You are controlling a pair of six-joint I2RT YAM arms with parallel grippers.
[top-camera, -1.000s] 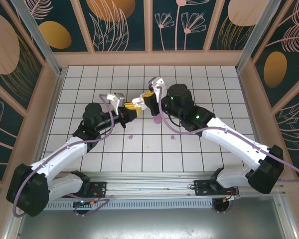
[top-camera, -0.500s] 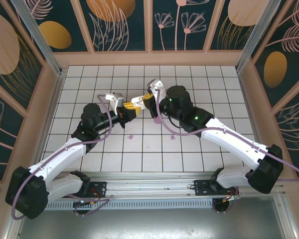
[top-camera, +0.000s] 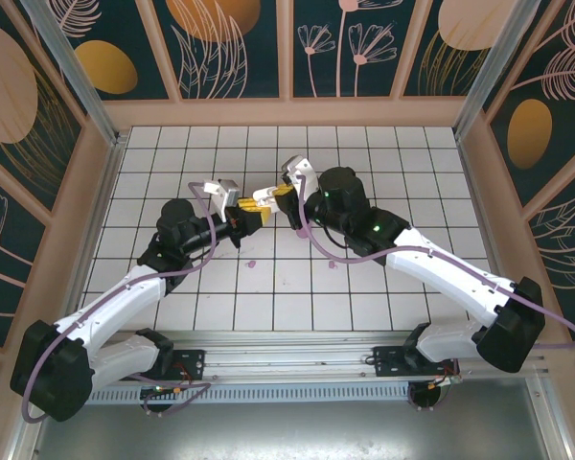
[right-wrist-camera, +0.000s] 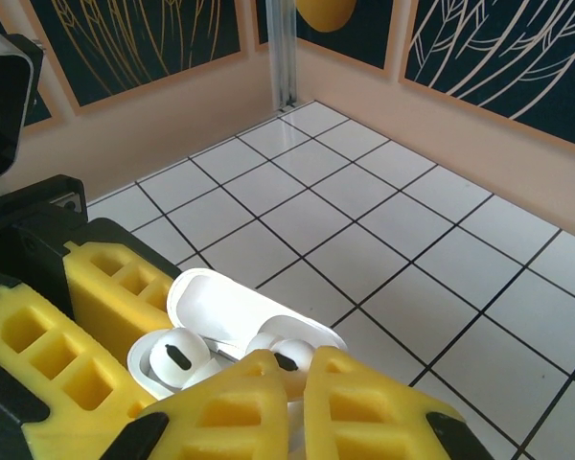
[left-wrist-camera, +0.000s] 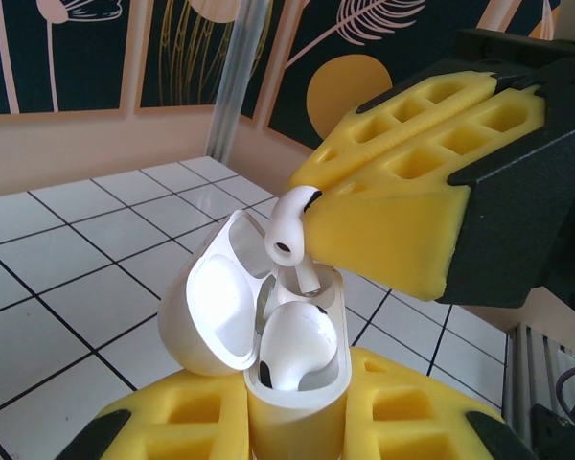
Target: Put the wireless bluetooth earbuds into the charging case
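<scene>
Compared with a second ago, the right gripper [top-camera: 280,192] is sitting in almost the same place in the top view, close to the left gripper [top-camera: 252,205], and the two are still meeting tip to tip above the white tiled floor [top-camera: 412,163].

In the left wrist view, the left gripper [left-wrist-camera: 292,414] is pinching the white charging case [left-wrist-camera: 302,393] between its yellow fingers [left-wrist-camera: 172,422] and holding it upright. The lid [left-wrist-camera: 216,311] is hanging open to the left. The right gripper's yellow fingers [left-wrist-camera: 402,220] are reaching in from the upper right and clamping a white earbud [left-wrist-camera: 287,228] by its head. Its stem is pointing down and dipping into the far socket of the case. The other white earbud [left-wrist-camera: 292,345] is already sitting in the near socket.

In the right wrist view, the right gripper [right-wrist-camera: 295,362] is closing its fingertips [right-wrist-camera: 259,374] around the white earbud [right-wrist-camera: 286,359], right over the open charging case [right-wrist-camera: 230,309]. The other white earbud [right-wrist-camera: 177,362] is lying seated just to the left of it, beside a yellow finger [right-wrist-camera: 115,287] of the left gripper.

In the top view, two pale purple spots are showing on the tiles nearer the arm bases, one [top-camera: 252,262] below the left gripper and one [top-camera: 333,261] beside the right arm's cable, well apart from each other
</scene>
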